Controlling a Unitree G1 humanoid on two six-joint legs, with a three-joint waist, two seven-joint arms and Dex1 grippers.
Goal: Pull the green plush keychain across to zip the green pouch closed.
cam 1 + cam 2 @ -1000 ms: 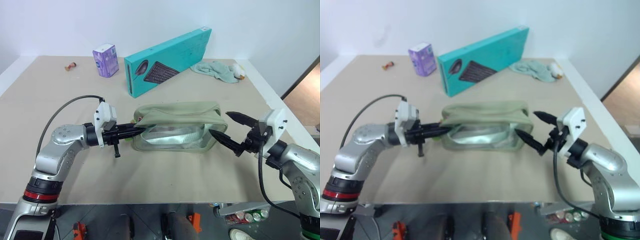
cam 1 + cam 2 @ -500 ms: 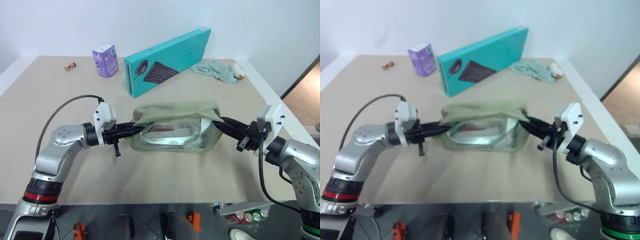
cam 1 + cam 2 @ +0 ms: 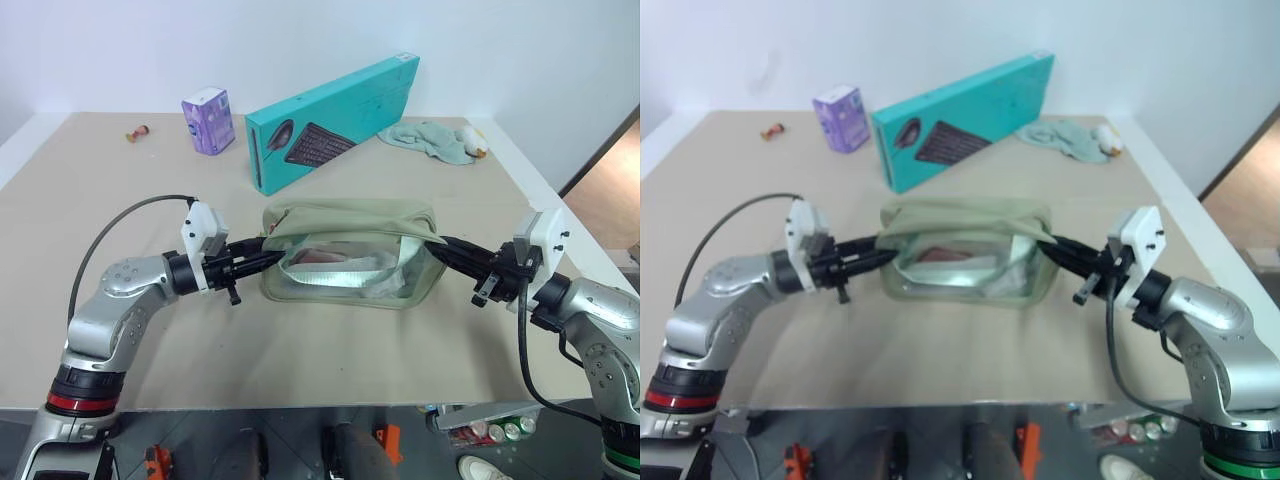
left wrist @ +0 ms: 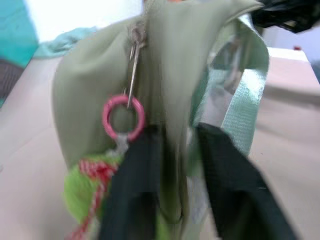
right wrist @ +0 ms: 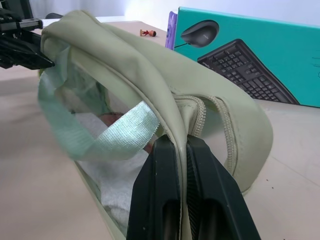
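The green pouch (image 3: 350, 255) sits mid-table, stretched between my two grippers, its top zipper partly apart. At its left end the green plush keychain (image 4: 82, 192), lime fuzz with red threads, hangs from a pink ring (image 4: 123, 117) on the zipper pull. My left gripper (image 4: 177, 135) stands open at that end, fingers (image 4: 230, 185) apart with pouch fabric between them and the keychain just beside one finger. My right gripper (image 5: 182, 142) is shut on the fabric at the pouch's right end (image 3: 432, 240).
A long teal keyboard box (image 3: 335, 125) stands behind the pouch, with a purple packet (image 3: 208, 120) to its left. A mint cloth (image 3: 430, 140) lies at the back right. A small figure (image 3: 135, 132) sits far left. The table's front edge (image 3: 300, 405) is close.
My right gripper, open beside the pouch's right end a second ago, has shut on that end. My left gripper's fingers have parted from their tight grip. The pouch is no tauter.
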